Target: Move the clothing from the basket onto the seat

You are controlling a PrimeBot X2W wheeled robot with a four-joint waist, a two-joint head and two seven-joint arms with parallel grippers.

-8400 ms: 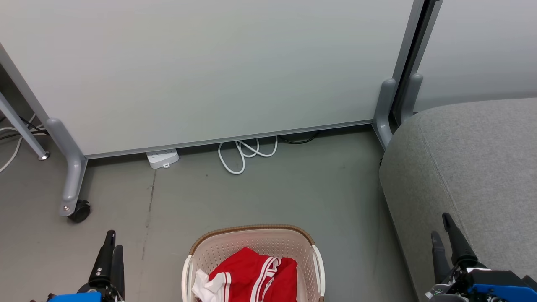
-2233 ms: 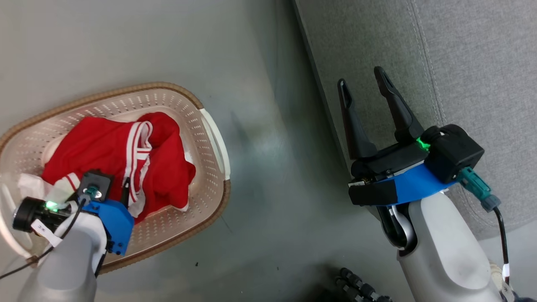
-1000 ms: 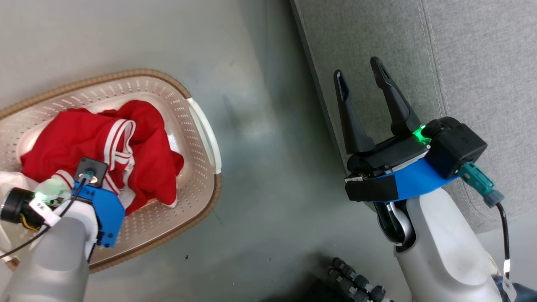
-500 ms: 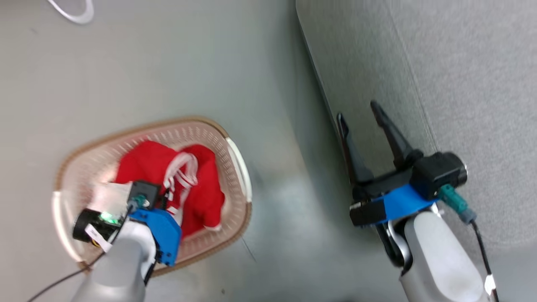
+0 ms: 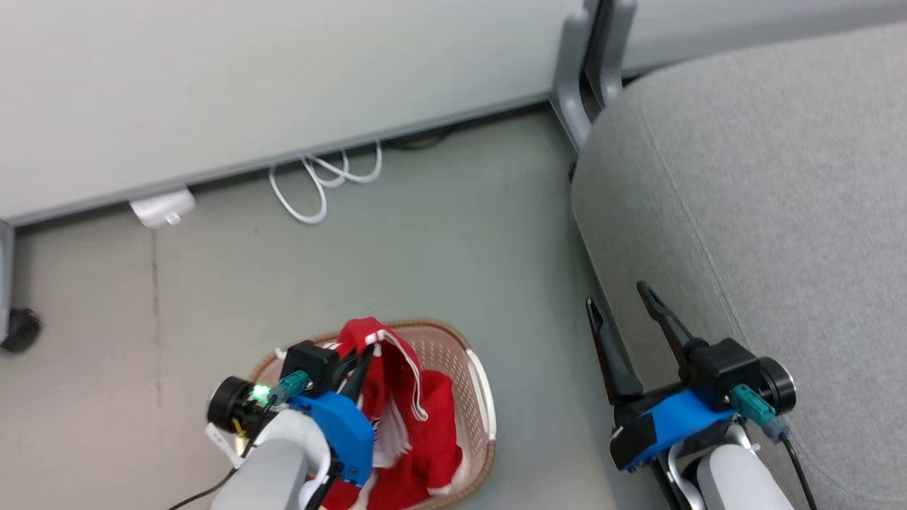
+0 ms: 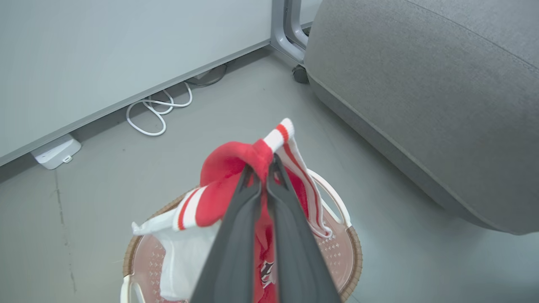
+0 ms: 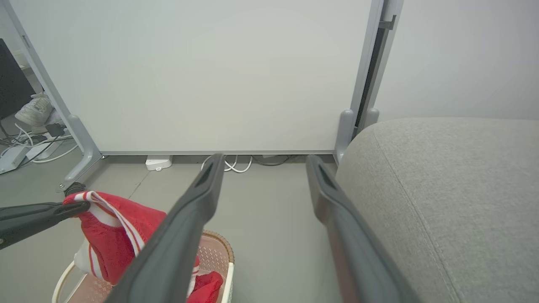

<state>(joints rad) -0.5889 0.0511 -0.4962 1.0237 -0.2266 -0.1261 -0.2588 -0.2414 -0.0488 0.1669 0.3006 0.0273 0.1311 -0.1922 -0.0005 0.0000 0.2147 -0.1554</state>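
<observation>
Two grippers, one basket, one seat. Left gripper point(image 6: 262, 165) was clamped shut on red clothing point(image 6: 229, 160) with white striped trim, held above the cream perforated basket point(image 6: 357, 256) on the grey floor point(image 5: 439, 248), its lower folds hanging into the basket. Right gripper point(image 5: 616, 296) stood wide open and empty, just beside the near left edge of the grey seat point(image 5: 765, 177), which was to the right of the basket.

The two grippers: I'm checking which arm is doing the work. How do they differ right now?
The left gripper is shut on the clothing; the right gripper is open and empty. The left gripper hangs above the basket; the right gripper is by the edge of the seat. Both are dark and two-fingered.
</observation>
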